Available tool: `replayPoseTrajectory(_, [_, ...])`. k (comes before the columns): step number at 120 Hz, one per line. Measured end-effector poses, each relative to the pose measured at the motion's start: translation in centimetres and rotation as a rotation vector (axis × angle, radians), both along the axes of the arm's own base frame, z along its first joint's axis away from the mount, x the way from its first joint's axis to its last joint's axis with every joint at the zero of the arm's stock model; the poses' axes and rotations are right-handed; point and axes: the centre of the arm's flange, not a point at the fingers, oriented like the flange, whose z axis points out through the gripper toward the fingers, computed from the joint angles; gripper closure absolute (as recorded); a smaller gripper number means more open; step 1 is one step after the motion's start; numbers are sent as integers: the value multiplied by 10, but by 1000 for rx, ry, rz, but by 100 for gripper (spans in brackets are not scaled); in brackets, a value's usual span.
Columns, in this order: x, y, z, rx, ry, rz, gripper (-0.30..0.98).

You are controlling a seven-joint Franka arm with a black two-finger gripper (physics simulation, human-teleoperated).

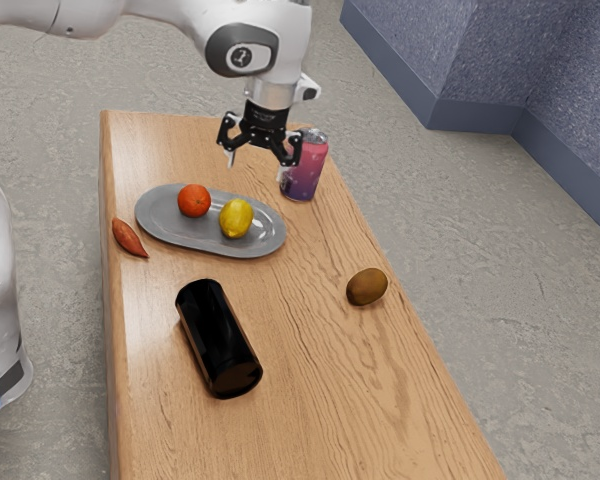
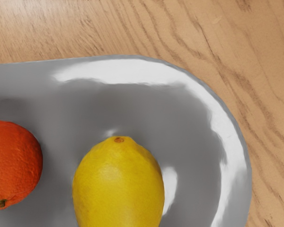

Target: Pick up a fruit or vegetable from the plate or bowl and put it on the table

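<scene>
The gripper (image 1: 256, 164) hangs spread and empty, while the lemon (image 1: 236, 218), left of centre in the exterior view on the plate (image 1: 159, 216), looks to me firm, light, slightly slippery, best pinched across its middle.

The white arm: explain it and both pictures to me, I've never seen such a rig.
It's a jointed robot arm, ending in a two-finger gripper. The exterior view is taken from the arm's side; the wrist view comes from a camera on its hand, looking at the plate. On the wooden table lies a gray oval plate with an orange and a lemon. Around it are a can, a black cylinder, what looks like a kiwi, and a reddish, tapered vegetable. The gripper is open, holding nothing.
</scene>
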Motion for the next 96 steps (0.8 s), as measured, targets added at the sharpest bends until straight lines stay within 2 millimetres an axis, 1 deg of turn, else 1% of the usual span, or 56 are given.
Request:
replayPoseTrajectory(6, [-1, 1, -9, 0, 5, 8, 0])
replayPoseTrajectory(24, [-3, 1, -25, 0, 11, 23, 0])
replayPoseTrajectory(76, [-11, -2, -63, -8, 51, 45, 0])
replayPoseTrajectory(96, [-12, -3, -71, -9, 53, 50, 0])
